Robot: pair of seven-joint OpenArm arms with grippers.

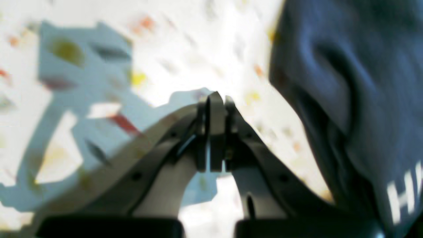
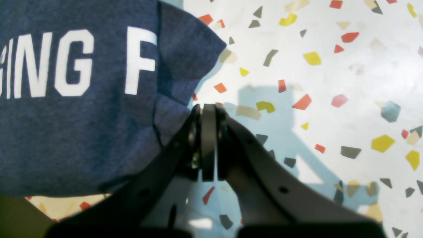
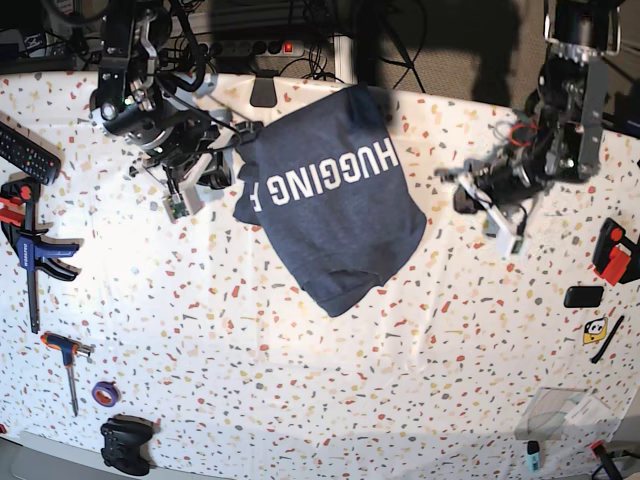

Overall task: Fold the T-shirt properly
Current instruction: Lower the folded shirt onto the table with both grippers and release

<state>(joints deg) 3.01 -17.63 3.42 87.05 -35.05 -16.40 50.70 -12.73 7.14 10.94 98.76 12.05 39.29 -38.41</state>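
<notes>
The T-shirt (image 3: 335,205) lies bunched on the speckled table (image 3: 300,380), dark blue-grey, with the white lettering "HUGGING" facing up. My right gripper (image 2: 208,110) is shut with nothing between its fingers, its tip right beside the shirt's (image 2: 82,125) folded edge near the letter "F". In the base view that right gripper (image 3: 222,180) sits at the shirt's left side. My left gripper (image 1: 216,99) is also shut and empty, hovering over bare table, with the shirt (image 1: 363,99) blurred off to its right. The base view shows the left gripper (image 3: 500,228) apart from the shirt's right edge.
A remote (image 3: 20,150), a blue clamp (image 3: 30,245), a screwdriver (image 3: 65,360), a tape roll (image 3: 105,393) and a game controller (image 3: 125,445) line the left side. A red-black tool (image 3: 612,250) and a plastic bag (image 3: 570,410) lie at the right. Cables run along the back edge.
</notes>
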